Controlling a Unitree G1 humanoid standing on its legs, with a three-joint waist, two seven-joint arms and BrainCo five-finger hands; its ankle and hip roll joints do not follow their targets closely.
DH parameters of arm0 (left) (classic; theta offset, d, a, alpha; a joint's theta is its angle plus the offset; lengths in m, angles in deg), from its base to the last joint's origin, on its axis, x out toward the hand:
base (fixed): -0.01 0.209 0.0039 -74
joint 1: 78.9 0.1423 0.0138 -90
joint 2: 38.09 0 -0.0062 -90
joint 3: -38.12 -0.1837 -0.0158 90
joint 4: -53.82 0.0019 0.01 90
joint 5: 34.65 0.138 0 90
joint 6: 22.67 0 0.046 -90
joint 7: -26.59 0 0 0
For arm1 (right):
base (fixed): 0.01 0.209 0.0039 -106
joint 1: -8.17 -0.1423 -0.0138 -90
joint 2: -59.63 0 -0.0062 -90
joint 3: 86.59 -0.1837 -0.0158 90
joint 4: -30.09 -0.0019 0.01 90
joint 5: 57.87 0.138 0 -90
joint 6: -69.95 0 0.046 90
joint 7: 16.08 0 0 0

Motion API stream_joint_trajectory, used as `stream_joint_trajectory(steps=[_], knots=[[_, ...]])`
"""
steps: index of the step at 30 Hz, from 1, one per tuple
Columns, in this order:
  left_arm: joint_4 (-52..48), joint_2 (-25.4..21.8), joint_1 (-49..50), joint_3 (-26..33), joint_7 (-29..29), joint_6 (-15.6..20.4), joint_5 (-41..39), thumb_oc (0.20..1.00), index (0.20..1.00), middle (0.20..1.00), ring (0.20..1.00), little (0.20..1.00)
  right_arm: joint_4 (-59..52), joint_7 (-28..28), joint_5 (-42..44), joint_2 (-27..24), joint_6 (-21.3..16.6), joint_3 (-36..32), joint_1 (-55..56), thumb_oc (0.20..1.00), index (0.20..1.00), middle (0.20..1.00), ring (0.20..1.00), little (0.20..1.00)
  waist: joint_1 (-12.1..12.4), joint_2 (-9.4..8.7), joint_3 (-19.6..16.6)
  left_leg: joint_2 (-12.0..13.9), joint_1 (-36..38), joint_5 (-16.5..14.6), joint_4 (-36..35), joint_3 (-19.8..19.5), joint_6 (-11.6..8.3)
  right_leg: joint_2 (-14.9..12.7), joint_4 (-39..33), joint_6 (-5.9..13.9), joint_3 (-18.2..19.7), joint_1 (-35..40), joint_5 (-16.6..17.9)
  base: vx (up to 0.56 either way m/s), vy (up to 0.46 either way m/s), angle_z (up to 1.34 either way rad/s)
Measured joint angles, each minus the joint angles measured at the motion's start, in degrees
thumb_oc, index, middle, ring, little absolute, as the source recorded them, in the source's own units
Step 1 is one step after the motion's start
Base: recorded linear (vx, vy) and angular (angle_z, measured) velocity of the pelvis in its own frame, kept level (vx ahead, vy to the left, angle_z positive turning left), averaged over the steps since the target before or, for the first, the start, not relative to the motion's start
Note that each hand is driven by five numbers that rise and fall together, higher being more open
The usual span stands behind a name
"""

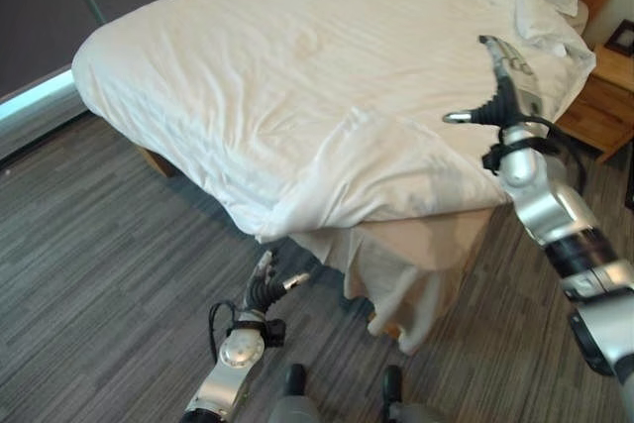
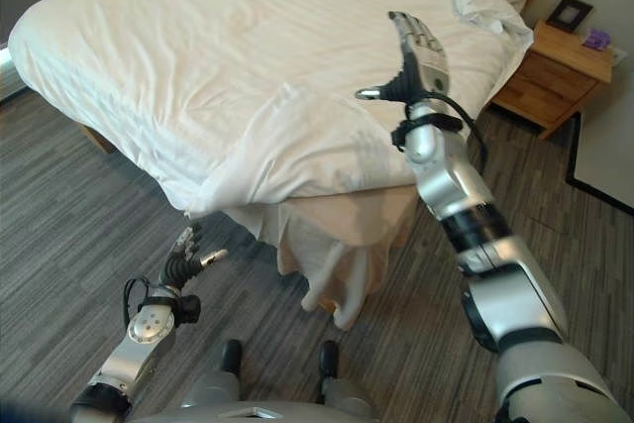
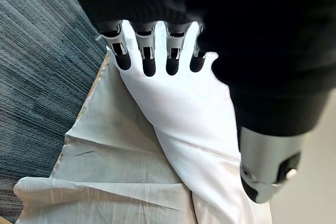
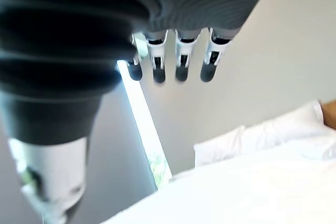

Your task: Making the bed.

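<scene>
Room inventory, as you see it from the head camera:
- Floor [image 1: 109,274]: grey carpet with a streaked, plank-like pattern, running under and around the furniture.
- Nightstand [image 2: 550,71]: light wood, with a drawer front, standing just beside the head of the bed on your right.
- Picture frame [image 2: 568,14]: dark, upright on the nightstand top; a small purple item [image 2: 595,39] sits near it.
- Wall [image 4: 273,51]: plain and pale.
- Window strip [image 4: 142,124]: a narrow bright band of daylight in the wall.
</scene>
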Motion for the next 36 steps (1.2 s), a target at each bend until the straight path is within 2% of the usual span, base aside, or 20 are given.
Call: stream_joint_trajectory(steps=[2,3,5,7,10,15,17,19,22,27,28,29,30,31,32,36], knots=[[0.2,-0.5,0.1,0.3,0.0,0.2,-1.4,1.0,1.0,1.0,1.0,1.0,8.9,-0.1,0.1,2.5,-0.4,4.5,-4.1,1.0,1.0,1.0,1.0,1.0,0.8,0.0,-0.3,0.3,0.1,-0.2,0.2,-0.2,-0.35,0.0,0.0,-0.15,-0.5,0.3,-0.1,0.08,-0.052,0.14],[0.0,-0.7,0.2,0.3,0.1,0.2,-2.1,1.0,1.0,1.0,1.0,1.0,15.6,-0.3,0.2,5.0,-1.1,5.9,-5.9,1.0,1.0,1.0,1.0,1.0,2.6,0.38,-0.7,0.1,-0.3,-0.1,0.2,-1.1,-0.48,-0.2,0.0,-0.17,-1.1,0.4,-0.1,0.08,-0.063,0.35],[0.2,-1.5,1.3,0.3,0.2,0.4,-2.2,1.0,1.0,1.0,1.0,1.0,23.0,-0.3,0.5,8.5,-1.9,7.5,-7.8,1.0,1.0,1.0,1.0,1.0,4.5,1.04,-1.1,-0.4,-1.3,0.2,0.2,-1.9,-0.84,-0.5,0.0,-0.24,-1.9,-0.1,-0.2,0.04,-0.077,0.2],[1.7,-2.1,1.0,-0.9,-0.1,1.0,-2.4,1.0,1.0,1.0,1.0,1.0,33.8,-0.8,3.0,10.9,-3.2,10.6,-11.5,1.0,1.0,1.0,1.0,1.0,4.0,1.58,-2.0,-0.8,-2.7,0.4,0.2,-3.2,-0.84,-0.5,0.0,-0.22,-3.0,-0.8,-0.2,-0.02,-0.03,0.26],[2.6,-3.0,1.2,-2.2,-0.5,2.2,-4.2,1.0,1.0,1.0,1.0,1.0,38.8,-1.0,5.0,10.8,-4.3,11.4,-11.8,1.0,1.0,1.0,1.0,1.0,5.6,2.38,-2.3,-1.1,-5.6,1.4,0.2,-3.8,-0.85,-0.8,0.1,-0.32,-4.0,-3.3,0.0,-0.07,0.002,0.2],[5.2,-3.9,0.6,-4.7,-1.6,3.4,-4.4,1.0,1.0,1.0,1.0,1.0,44.7,-0.8,7.2,9.8,-4.7,11.5,-12.6,1.0,1.0,1.0,1.0,1.0,6.3,4.23,-2.5,-1.2,-10.5,2.7,0.2,-6.3,-1.15,-1.0,0.1,-0.39,-6.0,-6.7,0.2,-0.06,-0.001,0.21],[5.3,-3.9,-0.5,-6.3,-1.9,4.8,-4.5,1.0,1.0,1.0,1.0,1.0,46.9,-0.8,7.6,7.8,-5.2,11.7,-15.0,1.0,1.0,1.0,1.0,1.0,7.0,4.96,-2.4,-1.1,-14.0,3.3,0.2,-6.8,-1.62,-1.0,0.0,-0.51,-6.5,-10.1,0.3,-0.12,0.011,0.14],[5.4,-3.7,-1.8,-8.3,-2.2,5.5,-4.5,1.0,1.0,1.0,1.0,1.0,47.4,-0.9,9.3,4.8,-5.6,12.8,-17.3,1.0,1.0,1.0,1.0,1.0,7.0,6.47,-2.0,-1.2,-17.8,4.9,0.2,-7.9,-1.8,-1.0,0.3,-0.17,-7.4,-13.4,1.5,-0.13,0.018,0.18],[5.8,-3.6,-2.1,-9.4,-2.3,6.7,-4.5,1.0,1.0,1.0,1.0,1.0,47.4,-0.9,9.8,2.8,-6.5,15.2,-20.3,1.0,1.0,1.0,1.0,1.0,7.1,7.5,-1.5,-1.2,-21.5,5.6,0.2,-7.5,-1.89,-0.9,0.3,-0.45,-7.2,-17.3,2.6,-0.13,0.016,-0.07],[7.2,-3.3,-3.2,-9.7,-2.3,8.1,-6.7,1.0,1.0,1.0,1.0,1.0,47.7,-0.8,10.4,2.1,-8.3,18.2,-24.5,1.0,1.0,1.0,1.0,1.0,7.6,7.86,-0.3,-1.1,-25.1,6.0,0.2,-5.0,-2.07,-0.7,0.3,-0.34,-4.7,-22.3,3.7,-0.09,0.024,-0.22],[7.4,-3.2,-3.6,-9.7,-2.4,8.6,-6.7,1.0,1.0,1.0,1.0,1.0,47.9,-0.7,11.5,2.1,-8.6,18.3,-25.2,0.931,0.931,0.931,0.931,0.931,7.8,7.96,0.3,-1.1,-25.1,6.0,0.2,-4.4,-2.06,-0.7,0.3,-0.44,-4.2,-22.6,4.0,-0.06,0.022,-0.2],[7.5,-3.1,-3.8,-9.7,-2.4,8.7,-6.7,1.0,1.0,1.0,1.0,1.0,48.2,-0.7,11.7,2.1,-8.8,18.3,-25.6,0.58,0.58,0.58,0.58,0.58,7.8,8.13,0.7,-1.0,-25.1,6.0,0.2,-4.3,-2.11,-0.7,0.3,-0.42,-4.1,-22.7,3.9,-0.03,0.008,-0.13],[7.5,-3.1,-4.1,-9.7,-2.4,8.8,-6.7,1.0,1.0,1.0,1.0,1.0,48.5,-0.6,12.0,2.1,-8.8,18.3,-26.0,0.504,0.504,0.504,0.504,0.504,7.7,8.2,1.0,-1.0,-25.1,5.9,0.2,-4.2,-2.15,-0.6,0.3,-0.42,-4.0,-22.8,3.9,-0.07,0.032,-0.04],[7.6,-3.0,-4.2,-9.7,-2.4,8.9,-6.7,1.0,1.0,1.0,1.0,1.0,48.6,-0.5,12.4,2.1,-8.8,18.3,-26.2,0.263,0.263,0.263,0.263,0.263,7.7,8.21,1.2,-1.0,-25.2,5.9,0.2,-4.1,-2.19,-0.6,0.3,-0.42,-4.0,-22.9,3.9,-0.06,0.032,-0.06],[8.7,-2.5,-5.2,-9.8,-2.4,8.9,-6.7,1.0,1.0,1.0,1.0,1.0,48.7,0.3,14.1,2.0,-8.8,18.1,-27.1,0.2,0.2,0.2,0.2,0.2,7.7,8.12,1.4,-0.8,-25.9,5.9,0.2,-3.9,-2.24,-0.5,0.3,-0.46,-3.8,-23.7,4.0,-0.07,0.042,-0.08],[9.1,-2.5,-6.0,-8.4,-3.6,8.9,-6.8,1.0,1.0,1.0,1.0,1.0,43.4,1.0,16.6,1.9,-8.9,18.1,-27.7,0.2,0.2,0.2,0.2,0.2,7.3,7.21,3.5,-0.8,-24.4,5.8,0.3,-1.9,-2.32,-0.4,0.3,-0.44,-1.9,-23.3,4.7,-0.02,0.033,-0.2]])
